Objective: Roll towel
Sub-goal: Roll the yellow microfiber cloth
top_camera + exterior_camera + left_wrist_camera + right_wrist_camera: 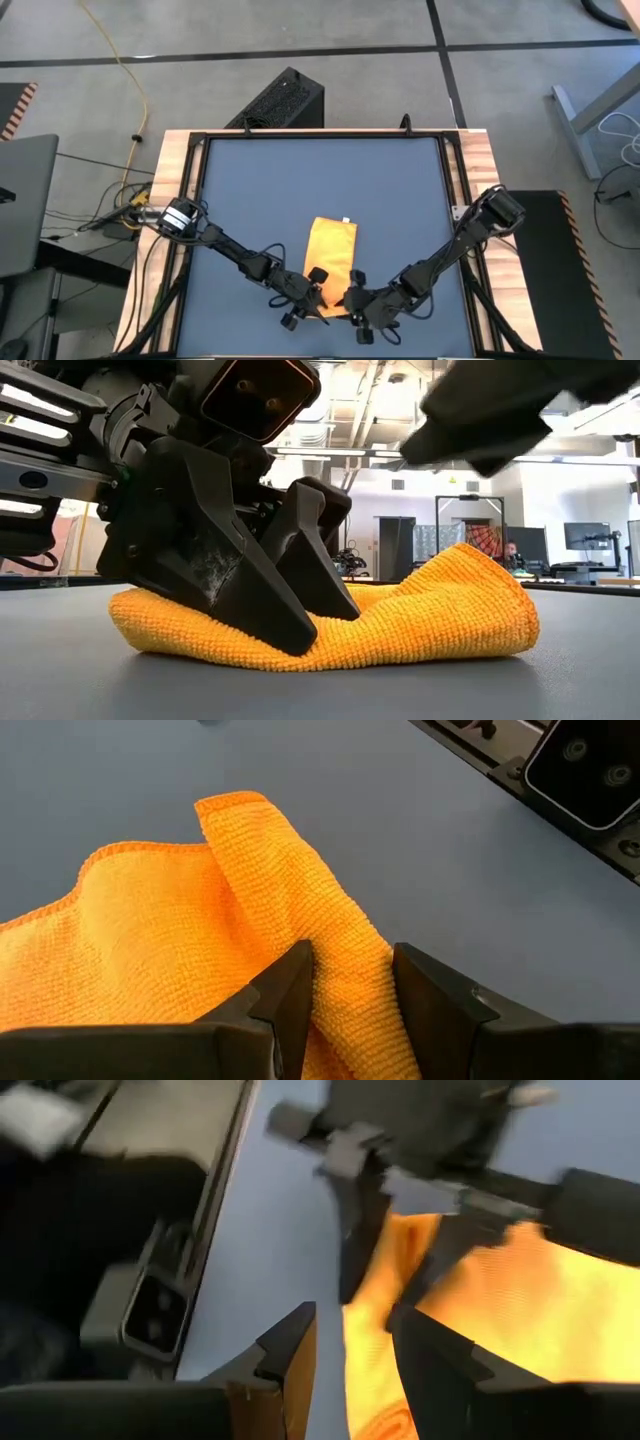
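Only the left end effector pinches towel edge.

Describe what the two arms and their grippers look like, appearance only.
Both arms are dark, slim, jointed links with thin black cables along them. The left arm has a silvery round joint housing near its base. The left gripper and right gripper each carry two black, wedge-shaped angular fingers. In the low view, one finger shows whitish scuffs and an orange-rimmed square panel sits above.

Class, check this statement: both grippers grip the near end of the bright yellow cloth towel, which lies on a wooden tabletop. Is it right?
Not quite. The bright yellow cloth towel lies on a dark blue-grey mat, as the high view shows. Only the left gripper grips its near end.
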Controlling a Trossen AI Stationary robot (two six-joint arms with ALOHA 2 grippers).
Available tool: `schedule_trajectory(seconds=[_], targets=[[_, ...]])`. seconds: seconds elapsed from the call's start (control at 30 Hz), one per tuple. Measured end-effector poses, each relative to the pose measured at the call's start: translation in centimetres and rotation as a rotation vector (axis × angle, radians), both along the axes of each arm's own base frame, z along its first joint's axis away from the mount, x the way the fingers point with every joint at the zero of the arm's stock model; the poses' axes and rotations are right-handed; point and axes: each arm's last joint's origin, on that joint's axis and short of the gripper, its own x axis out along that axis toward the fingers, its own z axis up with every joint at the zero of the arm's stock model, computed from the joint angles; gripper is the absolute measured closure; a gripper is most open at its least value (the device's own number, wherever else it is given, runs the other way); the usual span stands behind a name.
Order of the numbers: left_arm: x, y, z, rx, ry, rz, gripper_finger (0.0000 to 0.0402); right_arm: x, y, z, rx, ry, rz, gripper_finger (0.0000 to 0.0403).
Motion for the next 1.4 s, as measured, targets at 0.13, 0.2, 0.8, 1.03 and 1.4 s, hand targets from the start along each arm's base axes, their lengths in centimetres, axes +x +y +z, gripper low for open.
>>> schedule_trajectory(seconds=[0.13, 0.2, 0.8, 1.03, 1.4], targets=[[0.0, 0.0, 0.0, -0.001, 0.006, -0.009, 0.0272, 0.2, -0.1, -0.8, -0.113, 0.005, 0.116, 0.0244], [0.0, 0.0, -0.1, 0.001, 0.011, -0.010, 0.0272, 0.1, 0.2, -1.0, -0.168, -0.003, 0.159, 0.0244], [0.4, 1.1, -0.1, -0.014, 0.027, -0.013, 0.0272, -0.2, -0.1, -2.7, -0.360, 0.146, 0.207, 0.0260], [0.4, 1.1, -0.1, -0.015, 0.026, -0.019, 0.0272, 0.0, -0.1, -3.3, -0.308, 0.171, 0.154, 0.0260], [0.3, 1.1, -0.1, -0.026, 0.044, -0.031, 0.0272, -0.2, 1.4, -6.0, -0.171, 0.218, 0.049, 0.0260]])
